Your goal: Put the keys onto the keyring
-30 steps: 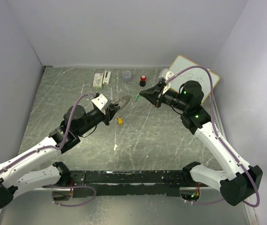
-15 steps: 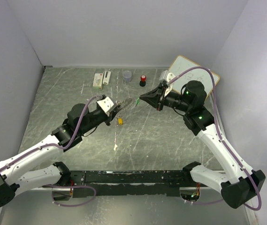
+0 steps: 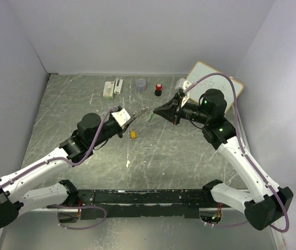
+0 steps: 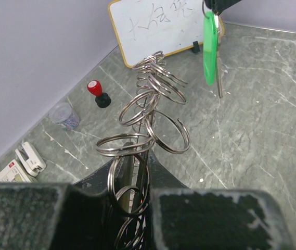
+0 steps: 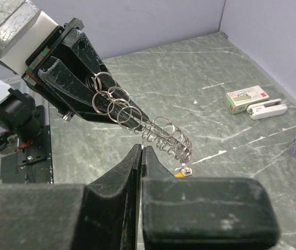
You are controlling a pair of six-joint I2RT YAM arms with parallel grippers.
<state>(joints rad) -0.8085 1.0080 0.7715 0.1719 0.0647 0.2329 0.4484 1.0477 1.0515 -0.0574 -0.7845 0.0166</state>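
The keyring point(image 4: 149, 112), a bristling bunch of split rings, is clamped at its near end between the left fingers point(image 4: 215, 219), which stand narrow around it. It juts out past their tips, clear above the worktop point(image 3: 179, 156). Just beyond its far end the green key point(image 4: 209, 49) hangs blade-down, pinched by its small wire ring in the right fingers point(image 5: 189, 208), which are pressed fully together. Key and ring are near each other, with a gap showing between them. The yellow key point(image 3: 132, 134) lies flat on the worktop below and just beside the left fingertips, with nothing touching it. Beyond both sets of fingers, near the back wall, stand a red-capped black knob point(image 4: 98, 94), a small clear cup point(image 4: 64, 115) and two small white boxes point(image 4: 24, 160), all well apart from the ring. A whiteboard point(image 4: 158, 26) sits behind the right fingers at the worktop's far corner. Open worktop stretches on the near side, between the two arms.
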